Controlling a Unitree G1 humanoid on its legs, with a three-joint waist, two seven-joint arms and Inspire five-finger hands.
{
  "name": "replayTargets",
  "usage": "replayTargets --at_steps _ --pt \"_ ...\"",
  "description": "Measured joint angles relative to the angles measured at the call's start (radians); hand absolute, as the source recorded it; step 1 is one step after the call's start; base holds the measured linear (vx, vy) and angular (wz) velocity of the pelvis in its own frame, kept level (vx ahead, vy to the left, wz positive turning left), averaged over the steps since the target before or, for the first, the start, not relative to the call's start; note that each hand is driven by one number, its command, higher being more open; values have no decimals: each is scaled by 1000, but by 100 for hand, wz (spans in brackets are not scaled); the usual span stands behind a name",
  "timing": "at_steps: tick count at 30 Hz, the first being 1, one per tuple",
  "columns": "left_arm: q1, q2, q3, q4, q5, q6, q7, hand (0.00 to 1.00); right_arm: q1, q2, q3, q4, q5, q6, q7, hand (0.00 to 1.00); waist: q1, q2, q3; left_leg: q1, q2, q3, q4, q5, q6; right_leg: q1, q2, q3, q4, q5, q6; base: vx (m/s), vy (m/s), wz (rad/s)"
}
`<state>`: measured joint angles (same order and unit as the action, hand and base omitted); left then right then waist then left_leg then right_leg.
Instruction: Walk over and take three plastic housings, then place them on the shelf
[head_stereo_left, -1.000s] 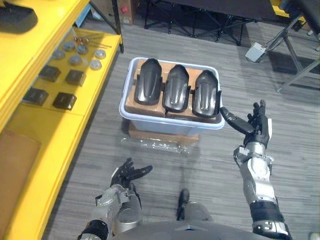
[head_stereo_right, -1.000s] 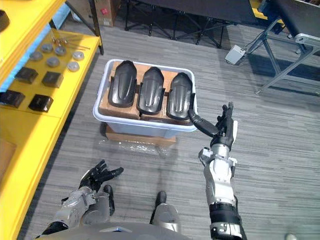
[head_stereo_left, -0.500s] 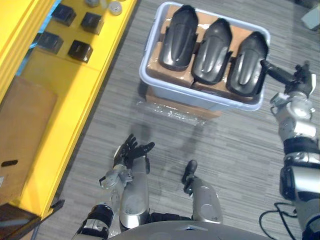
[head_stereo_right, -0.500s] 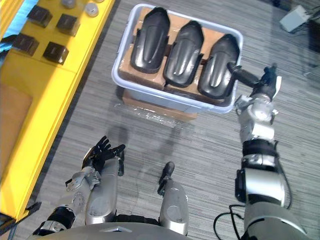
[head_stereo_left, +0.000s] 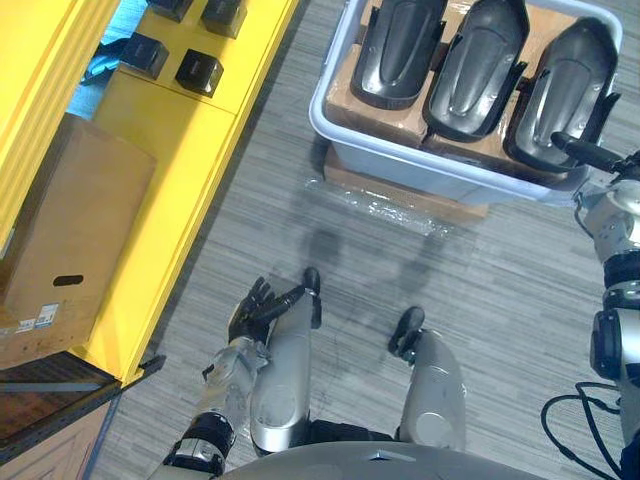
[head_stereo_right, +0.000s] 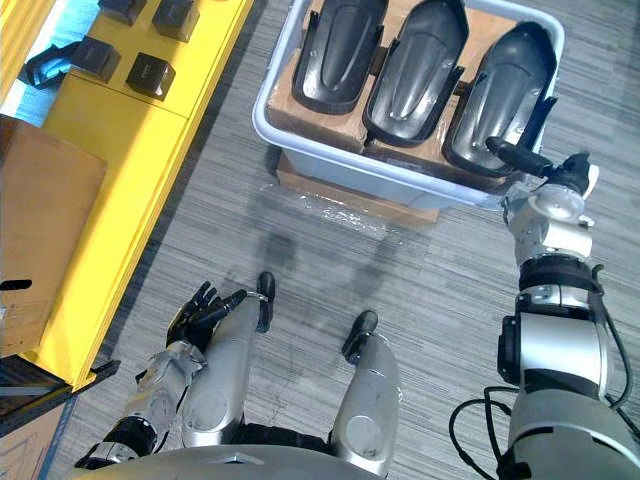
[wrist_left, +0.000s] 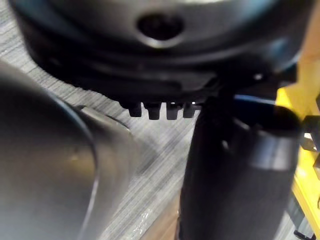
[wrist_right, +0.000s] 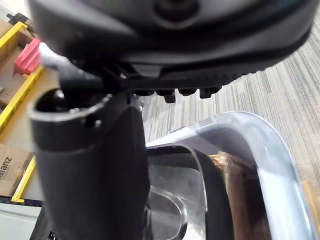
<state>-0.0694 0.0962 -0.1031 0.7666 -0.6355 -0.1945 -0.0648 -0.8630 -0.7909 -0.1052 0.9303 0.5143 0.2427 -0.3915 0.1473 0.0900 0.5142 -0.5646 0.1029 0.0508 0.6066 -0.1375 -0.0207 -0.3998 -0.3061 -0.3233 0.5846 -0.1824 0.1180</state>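
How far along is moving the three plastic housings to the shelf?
Done: the robot stands at the bin. In hand: the right robot hand is open at the rightmost housing, holding nothing; the left robot hand hangs open. Left: all three housings lie in the bin, none on the yellow shelf.

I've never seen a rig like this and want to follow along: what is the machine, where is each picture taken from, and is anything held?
It is a humanoid robot. The two wide pictures come from cameras in its head, looking down; the two close ones from its wrists. Ahead sits a pale bin with three dark plastic housings side by side. A yellow shelf runs on its left. The right robot hand is open at the bin's rim; the left robot hand hangs open, low. Nothing is held.
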Motion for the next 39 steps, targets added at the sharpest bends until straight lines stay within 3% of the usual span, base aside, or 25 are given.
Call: replayTargets --at_steps 5,6,11,18,24,30,39 --pt "10 0 -2 -15 -40 -3 -24 100 -56 -10 42 0 -39 40 -8 100 -5 8 2 -30 -4 -7 2 12 -7 -45 -11 0 47 -19 -11 -30 -48 5" --pt "13 0 -4 -22 -53 -3 -28 100 -65 -10 57 0 -39 54 -8 0 -4 9 2 -38 -5 -8 3 13 -8 -56 -15 0 58 -23 -13 -26 -30 5" --pt "32 -1 -10 -53 -113 -8 -31 100 -96 -24 112 6 -82 128 -8 0 2 15 4 -72 -10 -18 33 13 -9 -90 -29 -3 108 -45 -18 -27 -18 7" --pt "76 -3 -16 -50 -192 -20 -71 100 -143 -125 155 76 -221 206 -11 0 14 32 5 -107 -27 -27 39 25 -7 -135 -58 -4 154 -57 -23 -34 1 6" --pt "118 -8 -9 -37 -230 -26 -116 100 -146 -128 197 103 -273 248 26 0 16 40 3 -107 -26 -39 32 36 -17 -139 -59 -15 173 -69 -33 -27 -25 4" --pt "119 -8 -8 -37 -236 -45 -145 100 -166 -123 196 105 -366 264 38 0 17 45 3 -106 -26 -53 37 44 -18 -124 -57 -30 177 -70 -36 -37 0 6" --pt "119 -10 -1 -78 -262 -46 -120 100 -181 -123 216 56 -432 247 38 0 14 44 3 -44 -20 -51 -8 60 -17 -60 -34 -35 118 -49 -28 -23 15 -1"
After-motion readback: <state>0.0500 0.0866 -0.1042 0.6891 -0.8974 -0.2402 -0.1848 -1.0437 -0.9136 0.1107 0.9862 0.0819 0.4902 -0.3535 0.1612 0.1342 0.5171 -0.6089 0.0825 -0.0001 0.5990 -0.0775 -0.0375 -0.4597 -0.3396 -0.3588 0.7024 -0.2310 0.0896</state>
